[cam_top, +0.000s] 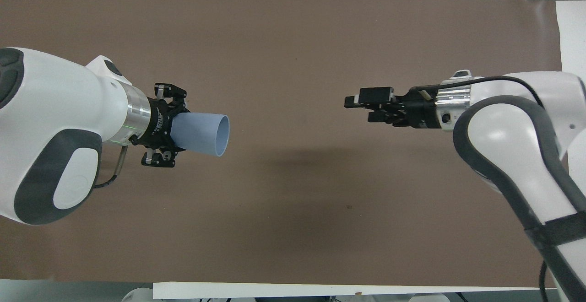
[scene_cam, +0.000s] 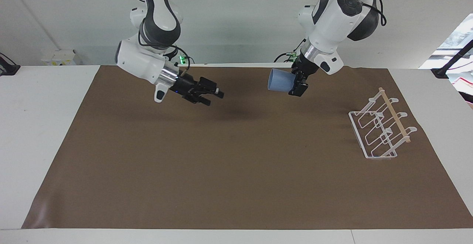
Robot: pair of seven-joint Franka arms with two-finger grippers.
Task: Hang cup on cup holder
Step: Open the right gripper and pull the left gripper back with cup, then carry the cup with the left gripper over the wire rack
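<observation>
The light-blue cup (scene_cam: 279, 80) lies on its side in the air, its mouth toward the right arm's end of the table. My left gripper (scene_cam: 296, 84) is shut on the cup's base end and holds it over the left arm's half of the mat, about midway between front and back. In the overhead view the cup (cam_top: 203, 132) sticks out of my left gripper (cam_top: 167, 127). My right gripper (scene_cam: 213, 95) is open and empty, up over the mat, well apart from the cup; it also shows in the overhead view (cam_top: 359, 109). The white wire cup holder (scene_cam: 380, 131) stands at the left arm's end. My left arm hides it in the overhead view.
A brown mat (scene_cam: 236, 162) covers most of the white table (scene_cam: 44, 125). In the overhead view the mat (cam_top: 293, 41) lies bare between and around the two grippers.
</observation>
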